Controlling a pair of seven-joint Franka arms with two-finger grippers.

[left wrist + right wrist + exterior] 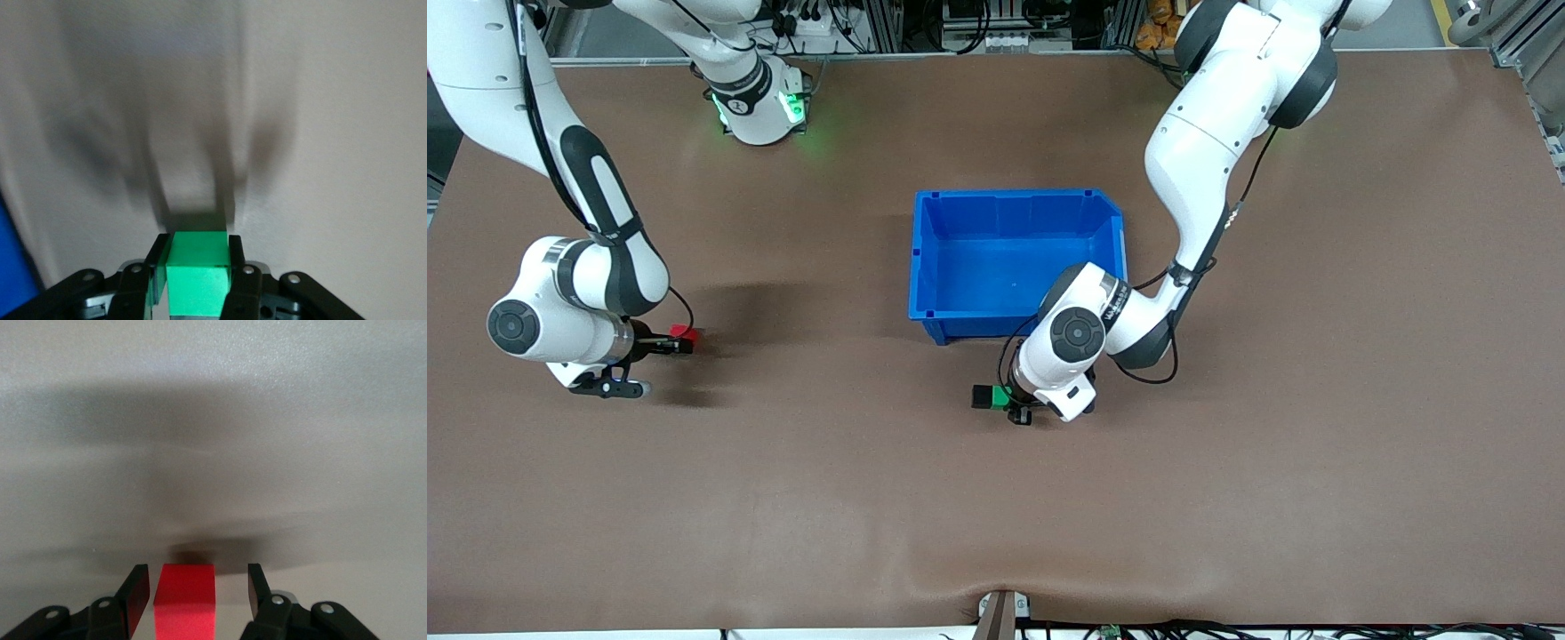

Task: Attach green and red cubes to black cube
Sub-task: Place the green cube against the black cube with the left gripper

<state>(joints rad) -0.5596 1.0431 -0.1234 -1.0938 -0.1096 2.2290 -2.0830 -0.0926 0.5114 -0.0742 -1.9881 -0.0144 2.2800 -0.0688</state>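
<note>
Left claw clamps green cube; right claw gapes astride red cube

**Brown table, two things down**

Wide brown matte tabletop, smooth almost all the way across. Sitting on it mid-table is the open blue plastic bin. Well apart from it, toward the right arm's end, a small bright red cube rests flat on the surface, its shadow right beneath it.
</note>
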